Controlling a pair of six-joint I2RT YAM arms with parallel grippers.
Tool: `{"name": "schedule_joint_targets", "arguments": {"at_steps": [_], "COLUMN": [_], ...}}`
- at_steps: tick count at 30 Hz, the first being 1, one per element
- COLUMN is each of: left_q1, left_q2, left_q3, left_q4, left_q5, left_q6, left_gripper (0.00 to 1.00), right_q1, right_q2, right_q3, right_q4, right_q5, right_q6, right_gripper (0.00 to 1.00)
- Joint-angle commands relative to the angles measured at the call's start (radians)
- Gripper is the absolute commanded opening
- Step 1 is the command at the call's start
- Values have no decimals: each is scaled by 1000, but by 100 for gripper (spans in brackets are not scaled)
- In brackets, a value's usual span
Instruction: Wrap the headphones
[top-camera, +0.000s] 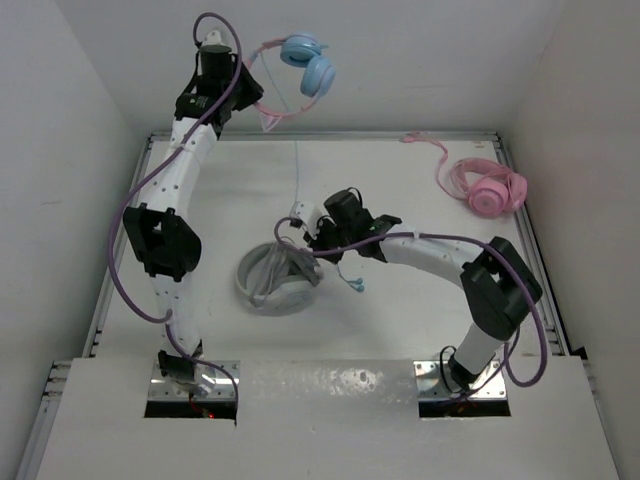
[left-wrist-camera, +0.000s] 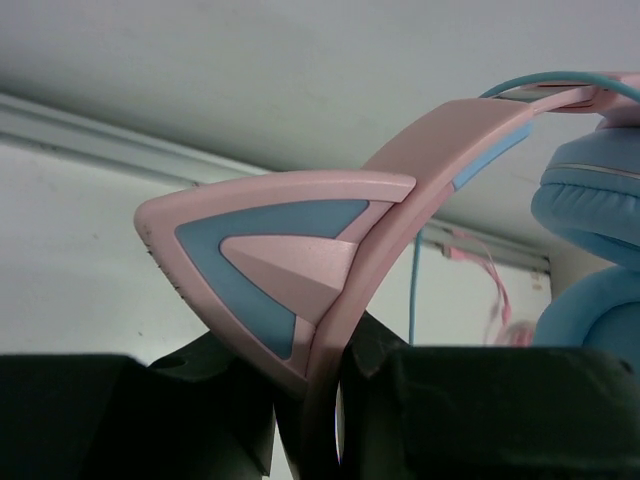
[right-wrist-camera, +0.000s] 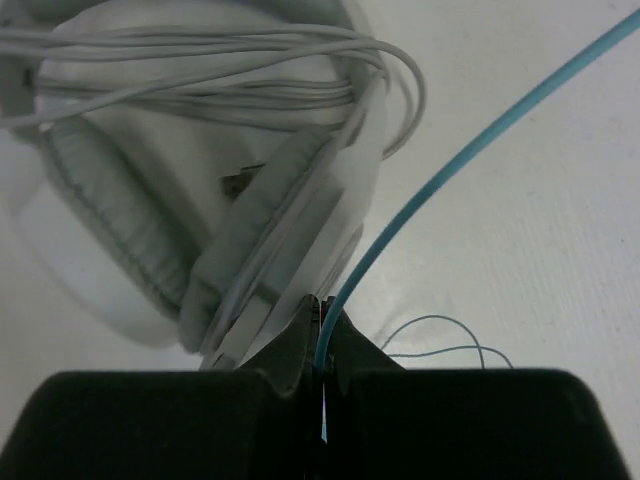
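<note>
The headphones (top-camera: 305, 68) have a pink cat-ear headband (left-wrist-camera: 400, 190) and light blue ear cups (left-wrist-camera: 590, 260). My left gripper (top-camera: 255, 105) is shut on the headband and holds them high at the back left, in the air. Their thin light blue cable (top-camera: 297, 175) hangs down to my right gripper (top-camera: 300, 232), which is shut on it (right-wrist-camera: 400, 215) near the table's middle. The cable's loose end (top-camera: 352, 282) lies on the table to the right of that gripper.
White-grey headphones (top-camera: 278, 280) with their cord wound round them lie just below my right gripper, close in the right wrist view (right-wrist-camera: 200, 190). All-pink headphones (top-camera: 485, 185) lie at the back right. White walls close the table at back and sides.
</note>
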Motion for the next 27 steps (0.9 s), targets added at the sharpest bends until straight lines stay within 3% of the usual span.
{"name": "schedule_joint_targets", "arguments": {"at_steps": [1,11,17,21,27], "left_q1": [12,11,17,20,20], "left_q2": [-40,-17,-31,-56,-72], "left_q3": [4,-51,-15,4,-18], "left_q4": [189,317,282,243,237], "left_q5": [-149,-336,-238,-161,-160], "left_q6": [20,166,200,196,220], "left_gripper": [0,0,0,0,0], "right_q1": [57,88,80,48,47], "right_q2": [-140,-363,-380,-337,-317], "right_q3": [37,-12,-48,-50,-41], "right_q4": [-89,-83,-87,-67,-63], "right_q5": [28,83,253,261,259], "right_q6": [-45,-58,-105,-67,-64], "right_gripper": [0,0,0,0,0]}}
